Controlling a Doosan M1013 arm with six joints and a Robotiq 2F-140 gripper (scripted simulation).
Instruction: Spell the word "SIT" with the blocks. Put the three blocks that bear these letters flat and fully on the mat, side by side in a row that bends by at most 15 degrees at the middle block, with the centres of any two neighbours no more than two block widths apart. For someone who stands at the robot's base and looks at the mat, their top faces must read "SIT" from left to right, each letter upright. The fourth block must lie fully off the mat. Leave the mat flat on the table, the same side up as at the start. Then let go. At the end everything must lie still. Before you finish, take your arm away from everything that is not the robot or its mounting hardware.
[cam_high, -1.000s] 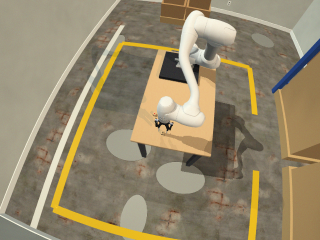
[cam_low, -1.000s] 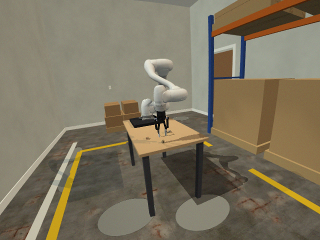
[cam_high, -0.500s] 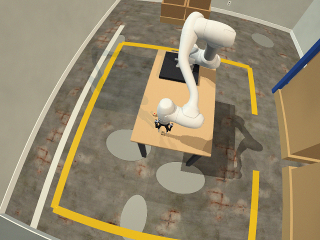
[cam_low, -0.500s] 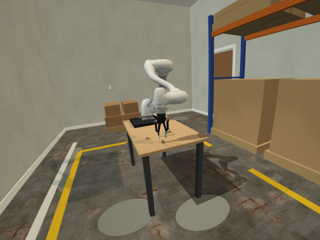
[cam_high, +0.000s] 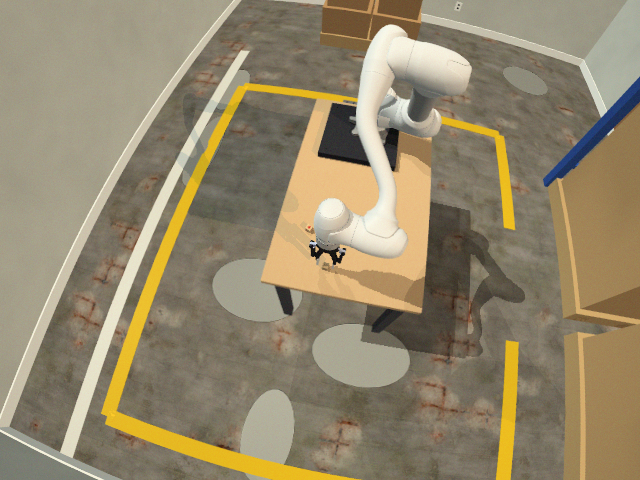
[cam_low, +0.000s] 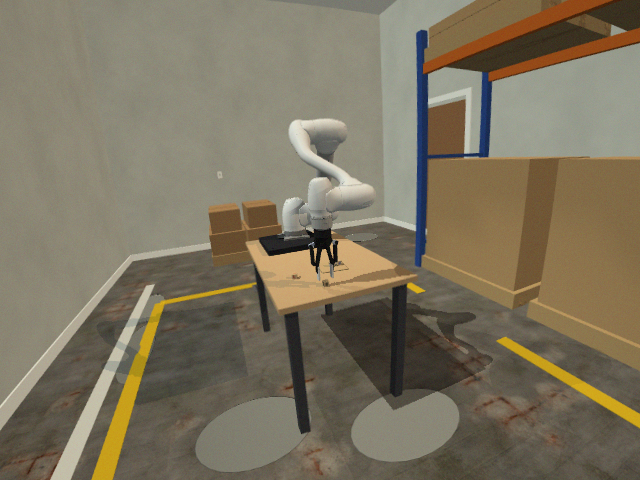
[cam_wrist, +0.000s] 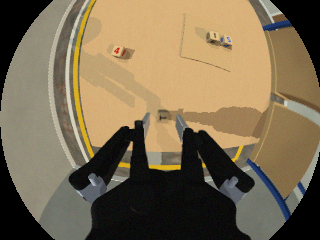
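Note:
My gripper (cam_high: 325, 259) points down near the table's front edge, partly open, with nothing held. A small tan block (cam_low: 325, 283) lies on the table just below the fingertips; in the wrist view it shows between the two fingertips, and its letter is too small to read. The mat (cam_wrist: 218, 44) is tan like the table and shows only as a thin outline. Two blocks (cam_wrist: 219, 39) sit side by side on it, one with a blue letter. A block with a red letter (cam_wrist: 119, 51) lies off the mat to the left; it also shows in the top view (cam_high: 308, 226).
The black base plate (cam_high: 356, 139) and the arm's base take up the far end of the table. The table's front edge is close to the gripper. Cardboard boxes and a blue rack stand off the table to the right.

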